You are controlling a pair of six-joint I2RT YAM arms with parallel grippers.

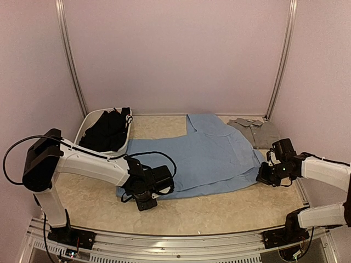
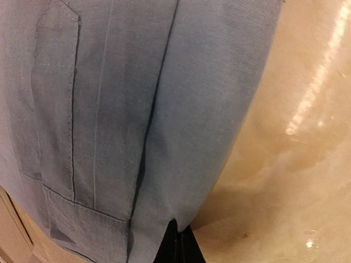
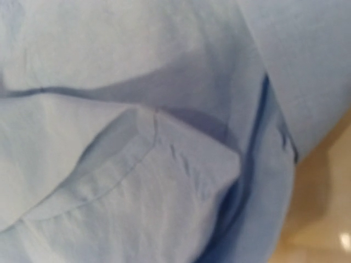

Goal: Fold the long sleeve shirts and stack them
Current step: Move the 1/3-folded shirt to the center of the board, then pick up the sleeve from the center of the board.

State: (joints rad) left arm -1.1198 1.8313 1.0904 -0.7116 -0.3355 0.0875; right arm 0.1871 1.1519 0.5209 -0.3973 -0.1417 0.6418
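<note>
The left gripper (image 1: pixel 141 196) is closed, its dark fingers (image 2: pixel 176 247) pinching the hem of the light blue shirt (image 1: pixel 203 159) at the near left corner, close beside a sleeve's stitched cuff. The right gripper (image 1: pixel 264 174) is closed too, at the same shirt's right edge. Bunched blue cloth fills its wrist view and hides the fingers. The shirt lies spread across the middle of the table (image 1: pixel 219 211), between the two arms. A grey shirt (image 1: pixel 258 130) sits folded at the far right, touching the blue one. At the far left, a black shirt (image 1: pixel 107 131) lies crumpled in a white tub (image 1: pixel 83 125).
</note>
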